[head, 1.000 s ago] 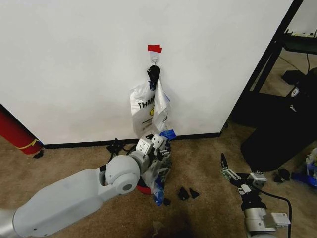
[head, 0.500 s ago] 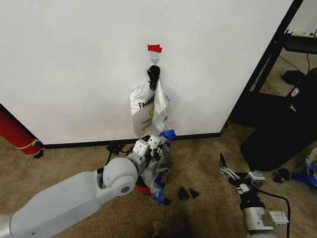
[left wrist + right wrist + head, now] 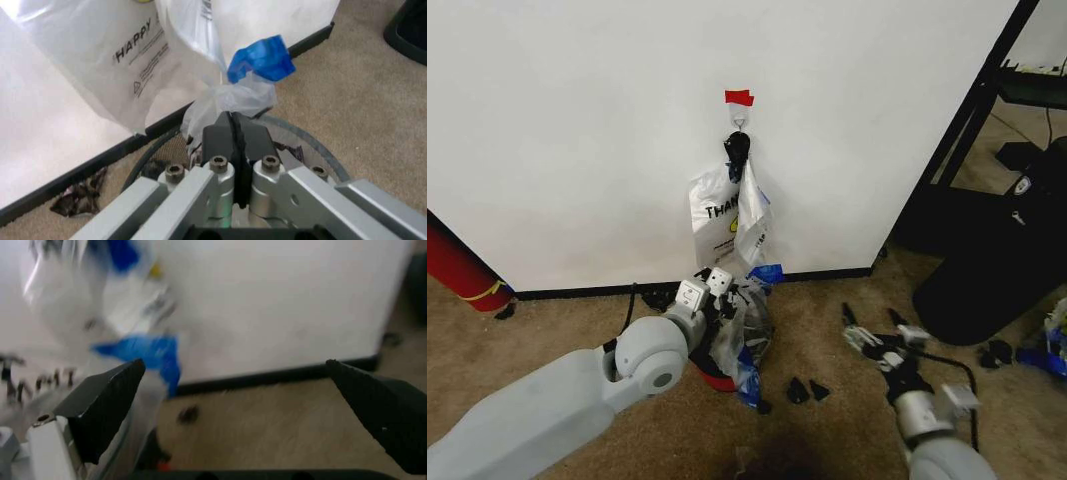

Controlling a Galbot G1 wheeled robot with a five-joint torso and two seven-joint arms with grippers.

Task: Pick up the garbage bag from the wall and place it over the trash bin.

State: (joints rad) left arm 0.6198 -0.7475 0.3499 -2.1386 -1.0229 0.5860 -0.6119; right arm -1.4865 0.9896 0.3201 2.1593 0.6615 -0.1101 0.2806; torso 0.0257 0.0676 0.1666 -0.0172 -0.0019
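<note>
The garbage bag (image 3: 751, 338) is crinkly clear plastic with blue strips, bunched over the trash bin (image 3: 718, 381), a small black bin with a red base. A strip of the same plastic runs up past a blue tie (image 3: 262, 61) toward the hook under red tape (image 3: 739, 97) on the wall (image 3: 577, 130). My left gripper (image 3: 732, 300) is over the bin's rim (image 3: 315, 148). In the left wrist view the left gripper (image 3: 233, 119) is shut on a bunch of the bag just below the tie. My right gripper (image 3: 874, 332) hovers open over the carpet to the right of the bin, nothing between its fingers (image 3: 107, 401).
An opaque white bag with black lettering (image 3: 717, 225) hangs from the same hook. Small black scraps (image 3: 805, 390) lie on the carpet between bin and right gripper. A large black object (image 3: 987, 270) stands at the right, a red cylinder (image 3: 457, 270) at the far left.
My right gripper has swung left toward the bin and turned. My left gripper has shifted slightly left and toward the wall with the bag in it.
</note>
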